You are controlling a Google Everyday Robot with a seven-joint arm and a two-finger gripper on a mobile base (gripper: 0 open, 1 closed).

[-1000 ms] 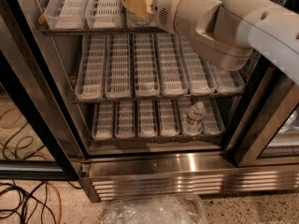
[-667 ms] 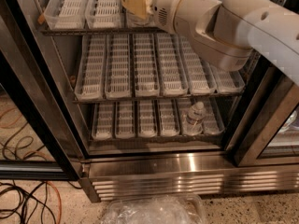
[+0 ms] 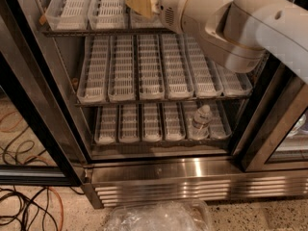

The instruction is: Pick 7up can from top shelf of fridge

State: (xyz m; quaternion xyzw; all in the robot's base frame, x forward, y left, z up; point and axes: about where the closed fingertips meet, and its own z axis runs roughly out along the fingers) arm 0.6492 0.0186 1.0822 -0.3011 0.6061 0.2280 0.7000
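- While the pale arm (image 3: 231, 28) stretches in from the upper right of the frame, its hand (image 3: 140, 1) sits at the upper centre. It is over the top shelf (image 3: 96, 31), about level with the third lane tray from the left.
- Whether the hand is spread or closed cannot be told from this view. Its tan tip points toward the left and is partly cut by the upper edge of the frame.
- The 7up can cannot be made out anywhere in the view. The stretch of the top shelf right around the hand is hidden by the hand itself and by the frame's edge.
- Two white slotted trays (image 3: 74, 6) lie side by side on the top shelf in the upper left, showing their ribbed floors.
- The fridge (image 3: 159, 172) fills most of the picture. Its stainless steel base and louvred grille run across the lower middle, and dark door frames stand at both sides.
- The middle shelf (image 3: 144, 66) carries a row of like trays set edge to edge. The arm's bulky joint covers the upper part of its right end.
- The bottom shelf (image 3: 139, 124) holds another row of trays. A small clear water bottle (image 3: 200, 121) stands upright in a lane toward its right end.
- Black and orange cables (image 3: 24, 206) lie tangled on the speckled floor (image 3: 269, 215) in the lower left.
- A crumpled clear plastic sheet (image 3: 159, 218) lies at the lower centre, just in front of the grille.
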